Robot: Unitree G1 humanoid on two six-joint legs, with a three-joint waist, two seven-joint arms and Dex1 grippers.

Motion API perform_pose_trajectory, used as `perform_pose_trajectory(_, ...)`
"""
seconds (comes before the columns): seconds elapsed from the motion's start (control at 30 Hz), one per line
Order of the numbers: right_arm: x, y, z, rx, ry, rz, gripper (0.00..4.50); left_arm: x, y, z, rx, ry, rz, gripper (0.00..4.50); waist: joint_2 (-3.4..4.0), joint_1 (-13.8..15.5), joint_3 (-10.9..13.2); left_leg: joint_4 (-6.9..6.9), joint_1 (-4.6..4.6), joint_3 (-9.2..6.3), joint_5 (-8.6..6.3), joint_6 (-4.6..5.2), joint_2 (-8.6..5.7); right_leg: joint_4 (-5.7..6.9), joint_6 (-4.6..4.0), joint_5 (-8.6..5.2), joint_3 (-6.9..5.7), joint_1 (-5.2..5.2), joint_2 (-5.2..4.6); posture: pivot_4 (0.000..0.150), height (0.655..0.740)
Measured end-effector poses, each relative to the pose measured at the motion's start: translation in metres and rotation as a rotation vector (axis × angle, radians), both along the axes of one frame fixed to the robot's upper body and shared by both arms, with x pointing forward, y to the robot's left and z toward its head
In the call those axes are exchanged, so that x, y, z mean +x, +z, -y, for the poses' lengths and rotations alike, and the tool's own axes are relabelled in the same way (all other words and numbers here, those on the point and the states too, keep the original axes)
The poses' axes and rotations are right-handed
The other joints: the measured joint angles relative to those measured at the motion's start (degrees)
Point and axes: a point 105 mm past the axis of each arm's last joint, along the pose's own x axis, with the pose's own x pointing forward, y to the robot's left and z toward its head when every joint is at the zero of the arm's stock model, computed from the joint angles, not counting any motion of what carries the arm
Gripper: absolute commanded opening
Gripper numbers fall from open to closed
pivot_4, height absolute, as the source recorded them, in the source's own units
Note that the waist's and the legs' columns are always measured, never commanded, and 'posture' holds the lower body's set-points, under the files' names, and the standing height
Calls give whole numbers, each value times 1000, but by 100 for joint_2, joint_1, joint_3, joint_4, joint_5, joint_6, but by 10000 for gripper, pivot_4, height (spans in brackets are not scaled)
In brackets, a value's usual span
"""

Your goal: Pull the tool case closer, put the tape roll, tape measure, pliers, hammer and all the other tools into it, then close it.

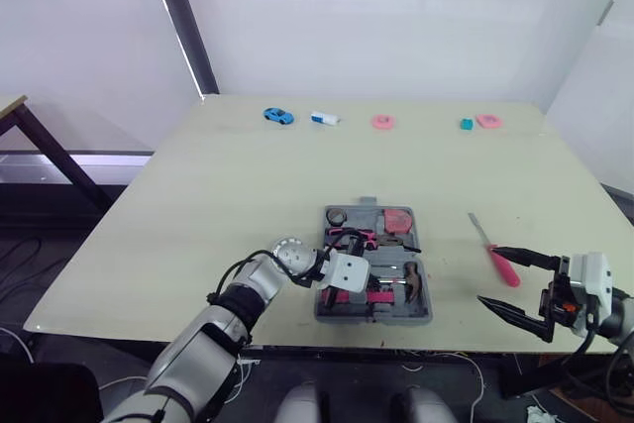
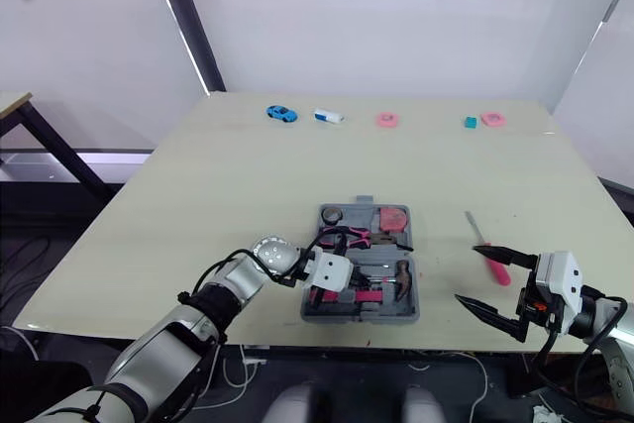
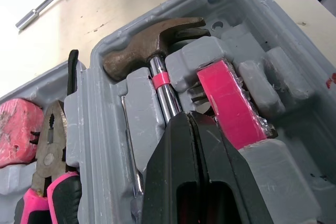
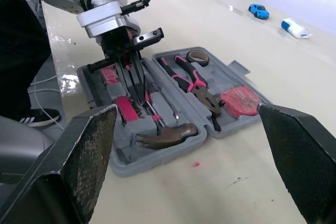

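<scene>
Fingers (image 3: 168, 166) over open grey case (image 3: 299, 129)

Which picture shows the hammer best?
The left wrist view: the hammer lies close up in the grey case, head and shiny shaft plain. The right wrist view shows its head and shaft from farther off. The eye views show it tiny.

Found the tool case (image 3: 273, 40) grey throughout — hammer (image 3: 152, 45) head rusty brown, shaft chromed with a red band. Saw pliers (image 3: 50, 156) in pink-and-black grips, a faded red tape measure (image 3: 16, 124), a red-handled screwdriver (image 1: 500, 263) on the pale beige table (image 1: 248, 175).
</scene>
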Motion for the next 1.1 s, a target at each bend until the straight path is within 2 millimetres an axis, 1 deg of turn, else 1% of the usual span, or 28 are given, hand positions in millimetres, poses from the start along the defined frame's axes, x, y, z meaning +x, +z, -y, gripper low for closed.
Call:
perform_pose_trajectory(0.07, 0, 0, 0, 0, 0, 0, 45000, 0, -3, 0, -5, 21, -18, 222, -6, -4, 2, -6, 35, 0, -14, -23, 9, -9, 1, -1, 2, 29, -2, 1500, 7395)
perform_pose_trajectory(0.2, 0, 0, 0, 1, -1, -1, 45000, 1, -4, 1, -45, 92, -112, 222, 2, -4, -3, -9, 38, 0, -16, -28, 18, -15, 1, -1, 1, 30, -9, 1500, 7395)
perform_pose_trajectory(0.33, 0, 0, 0, 1, -2, -1, 45000, 1, -5, -1, -90, 174, -291, 222, 2, -13, -3, -10, 39, -2, -17, -30, 19, -16, 1, -1, -2, 27, -10, 1500, 7395)
perform_pose_trajectory(0.5, 1, 0, 0, 1, -3, 0, 45000, 4, 0, -10, -145, 270, -483, 222, -2, -76, 6, -33, 35, 0, -14, -25, 12, -16, 1, -1, -3, 17, -9, 1500, 7395)
perform_pose_trajectory(0.6, 1, 1, 0, 2, -3, 2, 45000, 5, 3, -13, -182, 300, -568, 222, -22, -103, 20, -60, 23, 3, -2, -4, 1, -23, 0, -1, -2, -2, -8, 1500, 7395)
perform_pose_trajectory(0.7, 3, 2, 0, 5, -7, 7, 45000, 5, 11, -17, -239, 327, -653, 222, -33, -121, 35, -77, -34, -1, 0, 0, -9, -26, -7, 0, -2, -49, 2, 1500, 7395)
perform_pose_trajectory(0.73, 4, 3, 0, 8, -10, 7, 45000, 7, 15, -20, -266, 340, -663, 222, -34, -125, 36, -78, -65, 0, 0, 0, -10, -26, -26, 13, -7, -76, 6, 1500, 7395)
perform_pose_trajectory(0.8, 5, 4, -1, 20, -15, 10, 45000, 10, 28, -24, -331, 341, -647, 222, -39, -117, 58, -85, -72, 1, 0, 0, -16, -27, -21, 11, -8, -82, 6, 1500, 7395)
perform_pose_trajectory(0.87, 7, 5, -1, 50, -33, 13, 45000, 14, 53, -32, -433, 329, -580, 222, -48, -109, 71, -90, -74, -2, -1, 0, -16, -29, -13, 7, -15, -82, 6, 1500, 7395)
perform_pose_trajectory(0.97, 10, 4, 2, 72, -77, 15, 45000, 21, 80, -51, -535, 374, -479, 222, -46, -104, 73, -97, -73, -1, -1, 0, -17, -40, -11, 5, -15, -80, 5, 1500, 7395)
perform_pose_trajectory(1.03, 14, 0, 9, 96, -138, 7, 45000, 24, 87, -71, -585, 451, -459, 222, -46, -110, 74, -98, -70, -1, -1, 0, -16, -46, -12, 5, -16, -75, 3, 1500, 7395)
perform_pose_trajectory(1.07, 15, -3, 13, 113, -179, 0, 45000, 24, 89, -85, -612, 511, -459, 222, -46, -112, 76, -98, -69, -1, -1, 0, -17, -46, -14, 3, -16, -73, 2, 1500, 7395)
perform_pose_trajectory(1.1, 15, -5, 16, 118, -195, -5, 45000, 24, 89, -90, -623, 531, -462, 222, -45, -112, 78, -98, -69, -1, -1, 0, -17, -46, -21, -1, -16, -72, 1, 1500, 7395)
